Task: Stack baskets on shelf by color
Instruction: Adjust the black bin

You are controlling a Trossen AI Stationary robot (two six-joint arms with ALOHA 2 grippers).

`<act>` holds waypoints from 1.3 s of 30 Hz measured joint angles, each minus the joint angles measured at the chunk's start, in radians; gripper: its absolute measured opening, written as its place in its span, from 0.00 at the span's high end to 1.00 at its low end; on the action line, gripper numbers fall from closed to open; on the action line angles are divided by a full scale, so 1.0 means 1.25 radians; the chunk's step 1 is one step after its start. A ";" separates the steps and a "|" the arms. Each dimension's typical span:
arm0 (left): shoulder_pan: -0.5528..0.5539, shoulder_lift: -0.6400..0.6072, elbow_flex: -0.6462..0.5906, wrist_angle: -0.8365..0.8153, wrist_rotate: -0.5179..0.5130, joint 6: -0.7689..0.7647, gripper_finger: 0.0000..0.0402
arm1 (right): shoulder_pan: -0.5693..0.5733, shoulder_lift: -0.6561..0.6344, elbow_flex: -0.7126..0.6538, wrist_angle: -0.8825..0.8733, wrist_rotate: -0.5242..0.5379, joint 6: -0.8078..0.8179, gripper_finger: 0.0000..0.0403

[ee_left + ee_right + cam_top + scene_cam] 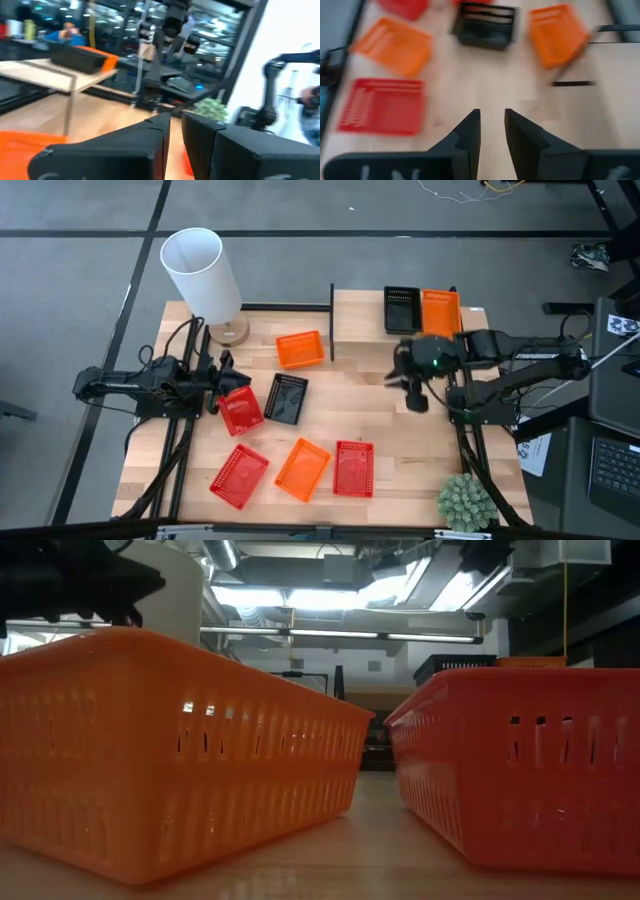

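Right gripper (492, 131) empty, fingers slightly parted, black basket (401, 310) and orange basket (440, 311) on shelf (355, 315)

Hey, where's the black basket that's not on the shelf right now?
In the high view, the loose black basket lies on the tabletop left of centre, right beside a red basket and just below an orange basket, near the left gripper.

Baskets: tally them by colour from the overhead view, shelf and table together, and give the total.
Red baskets: 3, all on the table.
Orange baskets: 3, one of them on the shelf.
Black baskets: 2, one of them on the shelf.
Total: 8 baskets.
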 joint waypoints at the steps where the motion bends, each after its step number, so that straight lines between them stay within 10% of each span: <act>1: -0.013 0.016 0.000 0.023 0.005 0.012 0.90 | 0.024 0.000 0.000 0.001 -0.003 0.009 0.78; 12: -0.191 0.388 0.154 0.174 0.064 0.132 0.90 | 0.220 -0.001 0.000 0.000 -0.002 0.063 0.78; 23: -0.171 0.812 0.470 -0.207 -0.338 0.148 0.90 | 0.269 -0.001 -0.001 -0.002 0.000 0.067 0.78; 39: -0.032 1.088 0.551 -0.434 -0.057 -0.010 0.90 | 0.284 -0.001 -0.001 -0.002 0.033 0.067 0.78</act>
